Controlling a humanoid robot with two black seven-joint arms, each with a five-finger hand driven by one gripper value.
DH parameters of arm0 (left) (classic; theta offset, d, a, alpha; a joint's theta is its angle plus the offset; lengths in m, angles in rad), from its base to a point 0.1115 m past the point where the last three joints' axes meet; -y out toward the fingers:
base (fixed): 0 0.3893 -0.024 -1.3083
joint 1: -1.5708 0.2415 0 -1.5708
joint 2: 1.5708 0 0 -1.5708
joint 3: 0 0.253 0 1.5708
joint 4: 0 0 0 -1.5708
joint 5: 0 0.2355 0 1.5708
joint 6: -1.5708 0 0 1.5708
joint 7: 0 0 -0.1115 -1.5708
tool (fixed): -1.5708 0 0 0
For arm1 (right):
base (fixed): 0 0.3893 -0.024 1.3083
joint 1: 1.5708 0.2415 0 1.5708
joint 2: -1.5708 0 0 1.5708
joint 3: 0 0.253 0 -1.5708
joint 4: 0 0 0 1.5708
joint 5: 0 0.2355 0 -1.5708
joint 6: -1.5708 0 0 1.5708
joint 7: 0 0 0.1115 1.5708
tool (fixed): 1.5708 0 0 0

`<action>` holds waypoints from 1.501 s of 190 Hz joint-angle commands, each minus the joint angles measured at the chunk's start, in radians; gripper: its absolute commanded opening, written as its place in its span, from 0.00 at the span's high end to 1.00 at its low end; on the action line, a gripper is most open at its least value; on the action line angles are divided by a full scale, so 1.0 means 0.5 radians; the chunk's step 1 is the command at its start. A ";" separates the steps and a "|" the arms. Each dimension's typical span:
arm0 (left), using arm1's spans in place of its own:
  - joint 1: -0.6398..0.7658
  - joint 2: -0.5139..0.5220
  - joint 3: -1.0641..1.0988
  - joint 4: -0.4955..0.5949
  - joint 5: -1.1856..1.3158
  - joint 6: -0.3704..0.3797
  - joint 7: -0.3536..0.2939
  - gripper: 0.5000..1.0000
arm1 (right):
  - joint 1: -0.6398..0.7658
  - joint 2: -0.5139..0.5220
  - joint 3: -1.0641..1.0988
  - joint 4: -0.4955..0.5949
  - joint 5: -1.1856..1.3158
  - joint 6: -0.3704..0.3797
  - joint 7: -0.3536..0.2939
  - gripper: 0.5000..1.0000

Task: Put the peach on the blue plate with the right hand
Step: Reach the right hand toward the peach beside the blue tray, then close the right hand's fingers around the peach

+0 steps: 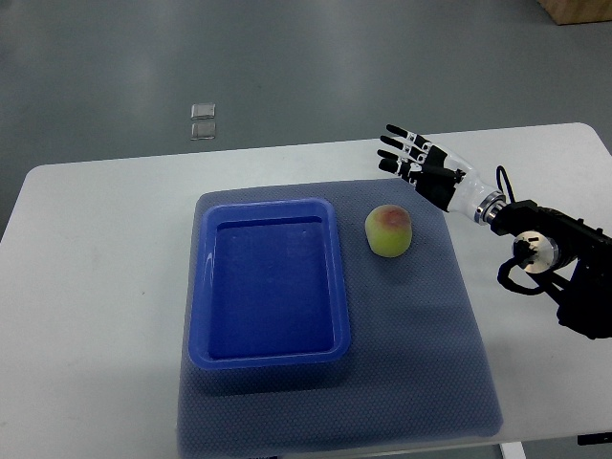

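A yellow-green peach (389, 230) with a reddish top sits on the grey-blue mat, just right of the blue plate (271, 284), a deep rectangular tray with nothing in it. My right hand (413, 160) hovers above and to the right of the peach, behind it, with fingers spread and pointing left. It holds nothing and does not touch the peach. Its black arm enters from the right edge.
The grey-blue mat (421, 363) covers the middle of a white table (96, 287). A small clear object (203, 121) lies on the grey floor beyond the table's far edge.
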State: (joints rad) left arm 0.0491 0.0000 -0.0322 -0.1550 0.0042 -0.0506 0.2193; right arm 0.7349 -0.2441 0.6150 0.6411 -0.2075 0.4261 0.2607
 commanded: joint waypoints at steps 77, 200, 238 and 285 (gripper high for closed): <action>0.000 0.000 0.003 0.006 0.004 0.000 0.006 0.00 | 0.003 0.003 -0.003 0.025 -0.033 -0.009 0.000 0.14; 0.000 0.000 0.000 0.006 0.004 0.000 0.006 0.00 | 0.233 -0.150 -0.257 0.157 -0.972 -0.002 0.031 0.16; 0.000 0.000 0.000 0.003 0.004 0.000 0.006 0.00 | 0.371 -0.273 -0.435 0.169 -1.014 -0.002 0.031 0.16; 0.000 0.000 0.000 0.003 0.004 0.000 0.006 0.00 | 0.408 -0.306 -0.527 0.172 -1.456 -0.061 0.074 0.16</action>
State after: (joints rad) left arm 0.0490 0.0000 -0.0318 -0.1530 0.0060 -0.0506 0.2212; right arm 0.9368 -0.3912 0.3586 0.7257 -0.8220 0.4168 0.2863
